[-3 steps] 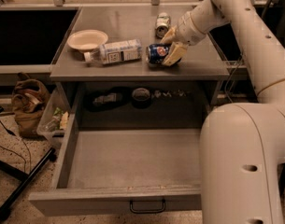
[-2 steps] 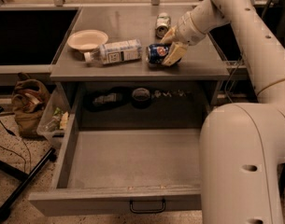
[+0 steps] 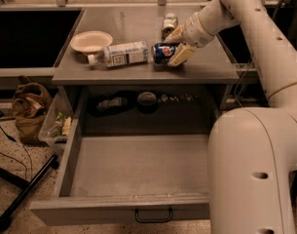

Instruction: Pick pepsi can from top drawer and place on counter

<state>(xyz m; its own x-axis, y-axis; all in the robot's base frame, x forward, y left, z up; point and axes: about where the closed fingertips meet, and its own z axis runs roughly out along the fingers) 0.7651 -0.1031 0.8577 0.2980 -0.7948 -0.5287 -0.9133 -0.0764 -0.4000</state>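
The pepsi can [image 3: 160, 52] lies on its side on the counter [image 3: 133, 21], near its front edge. My gripper [image 3: 177, 45] is just right of it, with one finger above the can's right end and one below, open around the can. The top drawer [image 3: 138, 165] is pulled fully out below the counter. Its grey floor is bare but for a few things at the back, and its dark handle [image 3: 153, 215] shows on the front panel.
A white-labelled plastic bottle [image 3: 120, 54] lies touching the can's left end. A white bowl [image 3: 91, 41] sits at the left and a silver-green can [image 3: 169, 23] behind my gripper. My arm and base [image 3: 255, 169] fill the right side. A bag [image 3: 28, 106] and a bin [image 3: 55, 123] stand on the floor at the left.
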